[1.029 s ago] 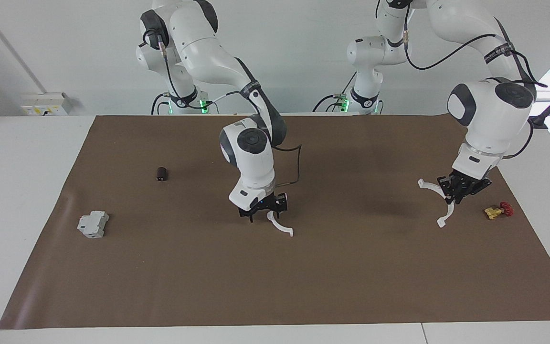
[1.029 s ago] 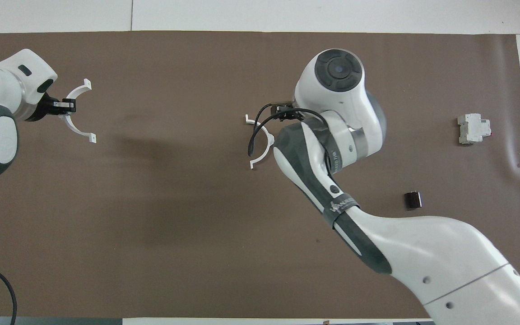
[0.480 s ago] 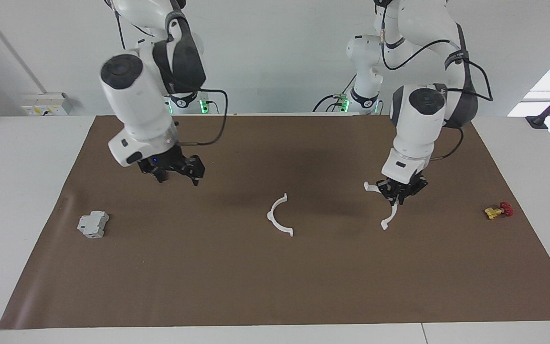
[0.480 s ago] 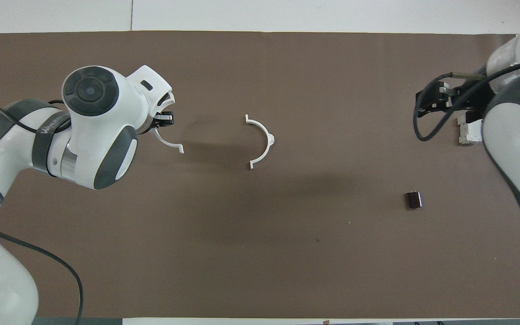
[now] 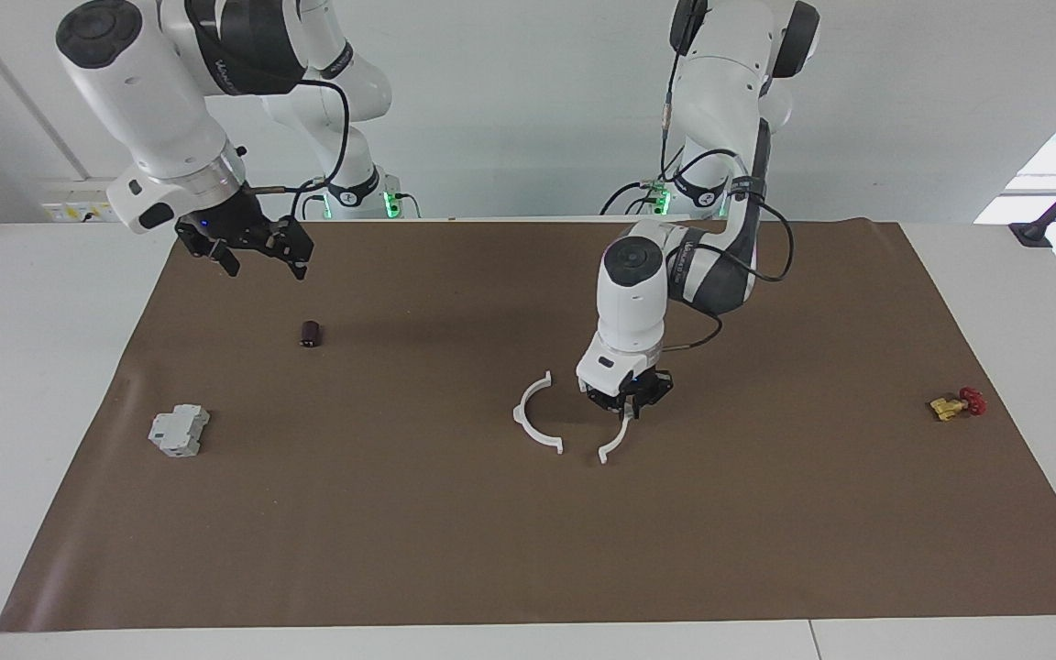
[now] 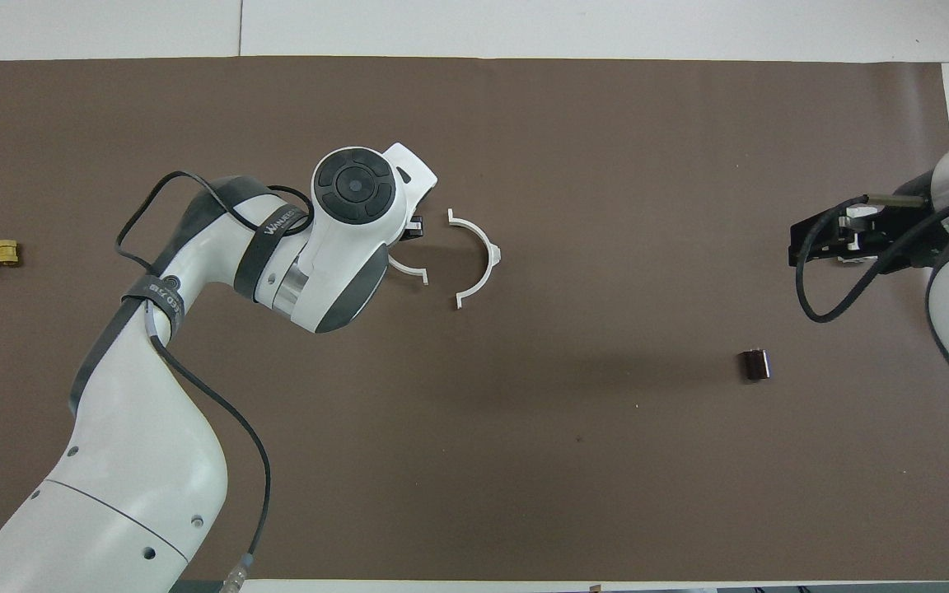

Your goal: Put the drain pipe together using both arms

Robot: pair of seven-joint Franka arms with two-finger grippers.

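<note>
**Observer:** Since a few seconds ago your left arm has carried its half-ring from the right part of the facing frame to the middle, and your right arm has lifted away toward the upper left of that frame.

**Operator:** Where do the two halves sit now?

**Observer:** You have the left gripper (image 5: pixel 627 410) low over the brown mat (image 5: pixel 528 550), its fingers closed on the held half-ring (image 5: pixel 613 444), which hangs below them with its lower tip down at the mat. Your loose half-ring (image 5: pixel 533 423) lies flat at the centre of the facing frame, just beside the held one. Their open sides face each other, and the lower tips are close but apart. In the overhead frame you see the same pair at centre, the held half-ring (image 6: pixel 409 269) partly hidden under your left arm's wrist and the loose half-ring (image 6: pixel 479 251) clear beside it.

**Operator:** And the right side?

**Observer:** Your right gripper (image 5: pixel 253 252) hangs in the air at the upper left of the facing frame, fingers spread wide and holding nothing, over the mat's edge. Below it you have a small dark cylinder (image 5: pixel 310 335) on the mat, and a grey boxy block (image 5: pixel 179 431) at the lower left. A yellow-and-red valve (image 5: pixel 957 403) lies at the right of that frame. White tabletop (image 5: pixel 33 367) shows around the mat.
</note>
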